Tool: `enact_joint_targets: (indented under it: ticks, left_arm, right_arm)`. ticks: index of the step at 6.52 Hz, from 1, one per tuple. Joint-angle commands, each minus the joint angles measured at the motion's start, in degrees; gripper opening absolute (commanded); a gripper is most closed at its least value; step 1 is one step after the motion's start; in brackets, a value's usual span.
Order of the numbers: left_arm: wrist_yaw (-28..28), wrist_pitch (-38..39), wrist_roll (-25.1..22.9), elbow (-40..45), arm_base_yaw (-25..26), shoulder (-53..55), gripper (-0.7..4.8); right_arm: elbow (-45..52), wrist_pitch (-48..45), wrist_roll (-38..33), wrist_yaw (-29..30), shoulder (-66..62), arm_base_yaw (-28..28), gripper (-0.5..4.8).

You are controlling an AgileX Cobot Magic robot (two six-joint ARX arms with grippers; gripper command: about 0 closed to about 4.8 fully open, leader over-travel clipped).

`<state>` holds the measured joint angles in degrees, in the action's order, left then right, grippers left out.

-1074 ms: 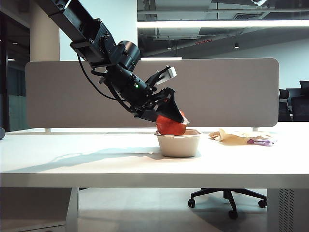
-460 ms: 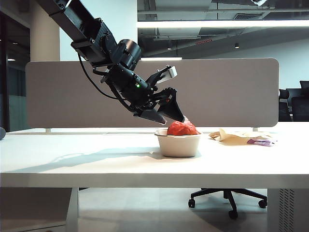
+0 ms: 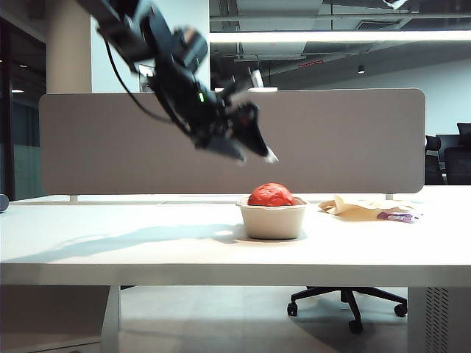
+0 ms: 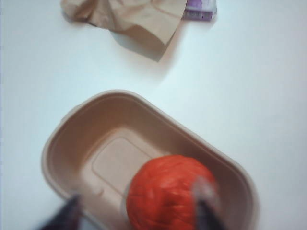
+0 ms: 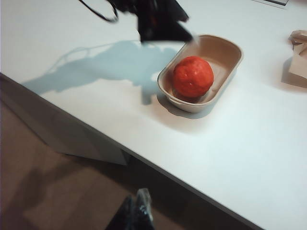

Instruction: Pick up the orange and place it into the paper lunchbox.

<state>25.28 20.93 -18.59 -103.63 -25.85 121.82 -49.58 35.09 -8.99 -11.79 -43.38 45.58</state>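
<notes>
Orange [image 3: 271,195] resting inside the paper lunchbox [image 3: 272,220], toward one end of the tray, its top standing above the rolled rim. Lunchbox on the white table [image 3: 110,243], near the table's middle. Left gripper [image 3: 250,151] in the air above and to the left of the box, clear of the fruit, jaws parted and holding nothing. Right gripper [image 5: 136,213] low beyond the table's near edge, only a dark tip visible; its jaws are closed. Crumpled tan paper [image 3: 360,208] to the right of the lunchbox, apart from it.
</notes>
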Motion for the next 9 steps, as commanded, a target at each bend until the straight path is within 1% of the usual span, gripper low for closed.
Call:
enact_joint_targets:
  ticks: [1,2,3,4,5,6,7,8,9]
  left_arm:
    - [-0.22,17.97,-9.01,-0.31,-0.17,-6.19,-0.06]
    - [-0.2,25.46,-10.14,-0.28,-0.31,-8.41,-0.06]
    - [0.31,30.86,-9.94,-0.17,-1.27,-14.62,-0.06]
    - [0.61,31.71,-8.85,10.1,-4.57,-30.62,-0.06]
    - [0.66,30.45,-8.39,13.46,-4.55,-33.46,-0.06]
    - [0.42,18.97,-5.77,32.98,-4.48,-48.5,-0.06]
    - [-1.66,11.43,0.79,42.58,-4.48,-55.58,-0.06]
    - [-1.62,6.32,1.9,54.64,-4.52,-64.0,-0.06]
    - [-1.66,3.74,1.66,62.12,-4.66,-67.1,-0.06]
  right_arm:
    - [-0.22,-0.15,-0.02,-0.09,0.11,0.02,-0.02]
    - [-0.22,0.09,0.15,-0.07,0.11,0.02,-0.02]
    - [-0.17,1.62,3.39,1.62,4.04,0.0,-0.02]
    - [5.79,1.86,3.67,-0.85,20.65,0.0,-0.02]
    - [7.1,0.66,3.65,-1.57,22.18,-0.04,-0.02]
    - [13.11,-3.72,3.65,-2.49,28.11,-0.02,-0.02]
    - [13.57,-3.72,3.65,-3.13,28.35,-0.07,-0.01]
    - [13.57,-3.78,3.63,-2.05,28.37,0.02,-0.01]
    - [13.57,-3.67,3.63,-2.05,28.37,0.04,-0.01]
